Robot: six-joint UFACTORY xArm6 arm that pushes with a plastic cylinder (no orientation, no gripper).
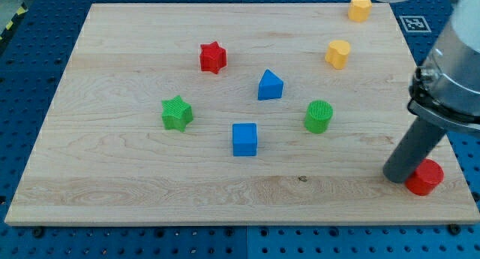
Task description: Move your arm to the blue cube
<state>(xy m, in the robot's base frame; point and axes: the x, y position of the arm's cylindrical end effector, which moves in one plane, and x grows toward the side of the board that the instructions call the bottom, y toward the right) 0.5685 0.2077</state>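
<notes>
Resting on the wooden board (112,184), my tip (396,176) holds nothing and touches the red cylinder (425,177) on its right; the blue cube (244,139) lies well apart leftward; no containers show.

Red star (213,57) and two yellow blocks (338,54) (360,8) near the worktop's (112,176) top edge; red cylinder (425,177) at bottom-right corner

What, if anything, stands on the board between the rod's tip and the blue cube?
Nothing visible. My tip sits at the view's lower right, beside the red cylinder. The blue cube lies to its left; the green cylinder stands above that line.
</notes>
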